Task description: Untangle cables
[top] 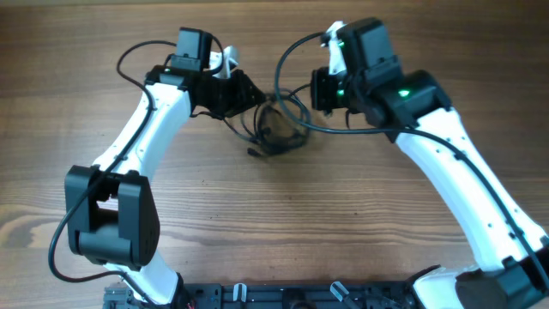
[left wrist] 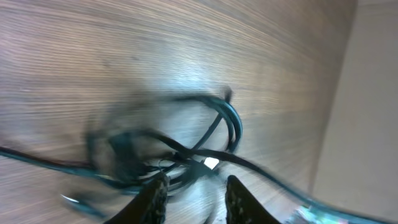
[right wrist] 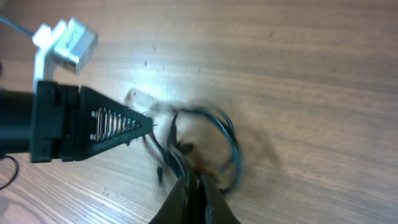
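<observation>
The cables (top: 279,129) hang as a tangled bundle of thin black cords above the wooden table, at the back middle between both arms. My left gripper (top: 249,93) sits just left of the bundle. In the left wrist view its fingers (left wrist: 196,180) are open, with blurred cable loops (left wrist: 224,124) just ahead of them and nothing held between them. My right gripper (top: 319,93) is just right of the bundle. In the right wrist view its fingers (right wrist: 194,180) are shut on a black strand that leads up into the cable loop (right wrist: 230,137). The left gripper's tip (right wrist: 149,124) points at the bundle from the left.
The wooden table (top: 300,223) stretches in front of the bundle. Thicker black arm wires arc above both wrists (top: 292,47). The table's far edge and a pale surface beyond it (left wrist: 367,93) show in the left wrist view.
</observation>
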Motion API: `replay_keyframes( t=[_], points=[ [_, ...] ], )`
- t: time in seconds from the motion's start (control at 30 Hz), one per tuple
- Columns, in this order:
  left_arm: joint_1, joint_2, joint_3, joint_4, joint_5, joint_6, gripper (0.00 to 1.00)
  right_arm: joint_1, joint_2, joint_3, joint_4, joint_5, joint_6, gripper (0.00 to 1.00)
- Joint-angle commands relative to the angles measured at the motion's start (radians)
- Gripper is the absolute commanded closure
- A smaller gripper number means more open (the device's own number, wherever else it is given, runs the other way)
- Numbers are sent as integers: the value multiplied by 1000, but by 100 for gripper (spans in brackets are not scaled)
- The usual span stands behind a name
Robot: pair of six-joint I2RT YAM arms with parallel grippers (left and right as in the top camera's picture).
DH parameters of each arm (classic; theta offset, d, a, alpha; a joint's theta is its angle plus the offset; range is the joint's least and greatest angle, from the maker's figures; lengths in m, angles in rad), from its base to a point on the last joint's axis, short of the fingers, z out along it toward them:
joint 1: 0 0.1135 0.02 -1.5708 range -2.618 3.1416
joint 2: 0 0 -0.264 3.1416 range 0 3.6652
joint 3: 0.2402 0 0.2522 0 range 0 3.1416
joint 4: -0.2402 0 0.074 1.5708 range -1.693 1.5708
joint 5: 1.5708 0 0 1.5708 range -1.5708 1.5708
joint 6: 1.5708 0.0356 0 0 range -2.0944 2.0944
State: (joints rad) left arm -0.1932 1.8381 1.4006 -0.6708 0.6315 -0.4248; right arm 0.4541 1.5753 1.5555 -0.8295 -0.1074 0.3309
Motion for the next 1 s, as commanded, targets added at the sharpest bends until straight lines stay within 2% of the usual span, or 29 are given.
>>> replay_keyframes(
  t=[0.0,0.07,0.1,0.13,0.17,0.23,0.37,0.5,0.57,0.7,0.8,0.97],
  points=[
    [8,7,-6,-17,-46,116,61,-3,-35,36,-14,2,-13,93],
    [8,7,-6,-36,-46,115,42,-3,-35,36,-33,2,-13,81],
    [8,7,-6,-42,-46,115,32,-3,-35,36,-43,2,-13,71],
    [8,7,-6,-42,-45,115,30,-3,-34,36,-48,3,-14,62],
    [10,-2,-6,-42,-41,115,30,-5,-34,36,-50,7,-13,28],
    [13,-25,-5,-41,-10,115,32,-9,-34,36,-52,16,3,19],
    [10,-79,-5,-31,-8,115,37,-72,-34,36,-70,28,62,17],
    [-50,-38,-8,-33,-53,127,44,-155,-34,35,-116,24,62,17],
    [-100,-10,-8,-35,-64,134,44,-181,-34,35,-135,24,60,17],
    [-191,47,-8,-57,-174,132,43,-190,-29,34,-140,24,35,17],
    [-239,86,-8,-22,-200,130,44,-190,-23,34,-140,24,35,17],
    [-305,163,-8,112,-359,129,45,-190,-23,34,-145,24,35,17]
  ],
)
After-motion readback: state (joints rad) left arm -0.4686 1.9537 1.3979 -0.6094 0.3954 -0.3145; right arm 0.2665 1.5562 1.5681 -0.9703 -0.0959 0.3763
